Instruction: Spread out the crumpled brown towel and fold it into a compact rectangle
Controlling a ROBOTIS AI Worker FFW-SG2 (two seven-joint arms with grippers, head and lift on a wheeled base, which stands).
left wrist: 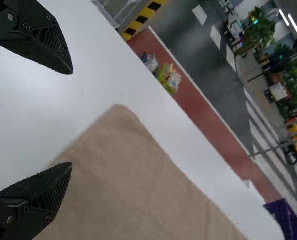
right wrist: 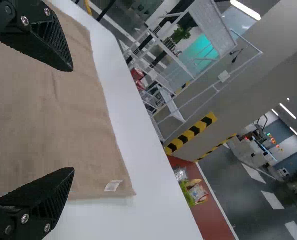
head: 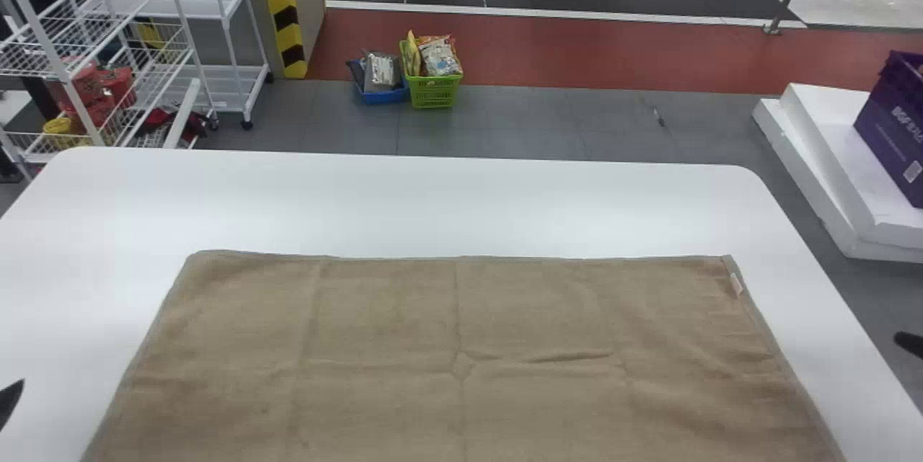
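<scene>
1. Far left, upper part of head view: white wire rack (head: 66,81), red and yellow items on its lower shelf.
2. Left edge, lower part: left gripper (head: 10,401), dark tip over the table, well apart from the towel. Left wrist view: left gripper (left wrist: 72,120) open, fingers wide apart.
3. Upper left: yellow-black striped pillar (head: 283,4).
4. Upper center, on floor: blue basket (head: 384,96) with packets; green basket (head: 434,92) just right of it, also packets.
5. Lower left across to lower right: brown towel (head: 382,332) on white table (head: 469,210). Spread flat, light creases, one short raised wrinkle right of center. Far edge nearly straight; near part runs off the bottom of the frame.
6. Right of center: small pale tag (head: 736,283) on towel, by its upper right corner.
7. Upper right: stacked white slabs (head: 829,123), purple box (head: 890,130) on top.
8. Right edge, lower part: right gripper (head: 910,344), dark tip, right of the table in frame. Right wrist view: right gripper (right wrist: 73,120) open, fingers wide apart.
</scene>
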